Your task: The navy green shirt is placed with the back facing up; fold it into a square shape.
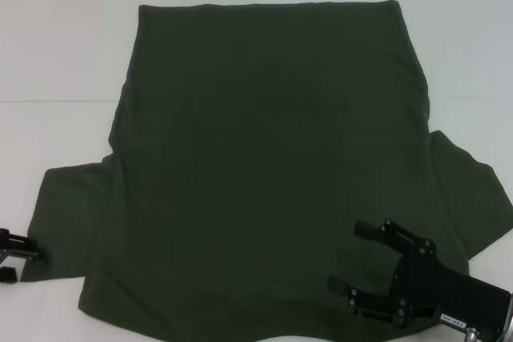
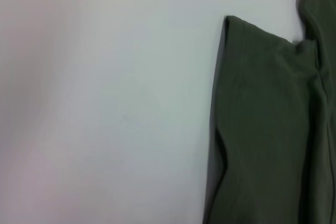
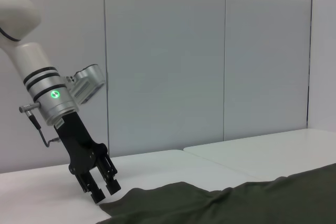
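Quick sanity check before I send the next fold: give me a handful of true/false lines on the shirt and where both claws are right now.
1. The shirt lies spread flat on the white table. True.
2. Cream lettering shows on it. False: only plain green fabric faces up.
3. The right claw is open over the shirt's near right corner. True.
4. The left claw grips the collar. False: it is at the left sleeve edge, by the table.
5. Both sleeves are folded in. False: both stick out sideways.
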Controlling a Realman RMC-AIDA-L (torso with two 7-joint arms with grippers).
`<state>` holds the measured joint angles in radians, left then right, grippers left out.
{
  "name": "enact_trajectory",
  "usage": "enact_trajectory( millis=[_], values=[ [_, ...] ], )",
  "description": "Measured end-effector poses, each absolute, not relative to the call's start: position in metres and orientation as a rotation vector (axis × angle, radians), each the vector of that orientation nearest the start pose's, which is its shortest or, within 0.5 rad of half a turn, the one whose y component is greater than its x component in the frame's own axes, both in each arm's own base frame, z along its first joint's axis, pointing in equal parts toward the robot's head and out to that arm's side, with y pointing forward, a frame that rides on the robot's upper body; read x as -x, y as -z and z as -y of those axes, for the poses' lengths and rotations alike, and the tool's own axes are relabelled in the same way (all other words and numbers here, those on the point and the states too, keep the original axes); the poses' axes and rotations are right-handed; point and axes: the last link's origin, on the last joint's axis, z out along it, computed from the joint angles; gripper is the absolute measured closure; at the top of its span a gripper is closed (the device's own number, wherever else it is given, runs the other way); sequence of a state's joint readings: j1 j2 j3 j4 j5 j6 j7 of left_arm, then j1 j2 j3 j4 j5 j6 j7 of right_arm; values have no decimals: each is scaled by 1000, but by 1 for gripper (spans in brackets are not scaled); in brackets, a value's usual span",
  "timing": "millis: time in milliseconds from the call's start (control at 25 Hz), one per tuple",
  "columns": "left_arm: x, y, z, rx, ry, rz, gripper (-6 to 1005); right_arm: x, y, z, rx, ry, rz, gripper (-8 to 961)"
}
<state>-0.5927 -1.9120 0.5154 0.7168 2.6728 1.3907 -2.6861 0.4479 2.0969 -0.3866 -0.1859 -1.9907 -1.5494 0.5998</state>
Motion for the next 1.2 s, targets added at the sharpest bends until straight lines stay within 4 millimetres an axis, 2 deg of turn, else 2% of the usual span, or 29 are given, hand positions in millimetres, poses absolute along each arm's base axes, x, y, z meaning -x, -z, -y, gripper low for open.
enact_trajectory(
  millis=[1200],
  values=[
    [356, -72, -354, -2314, -173, -2752, 386, -291, 57, -267, 2478, -909, -296, 23]
  ],
)
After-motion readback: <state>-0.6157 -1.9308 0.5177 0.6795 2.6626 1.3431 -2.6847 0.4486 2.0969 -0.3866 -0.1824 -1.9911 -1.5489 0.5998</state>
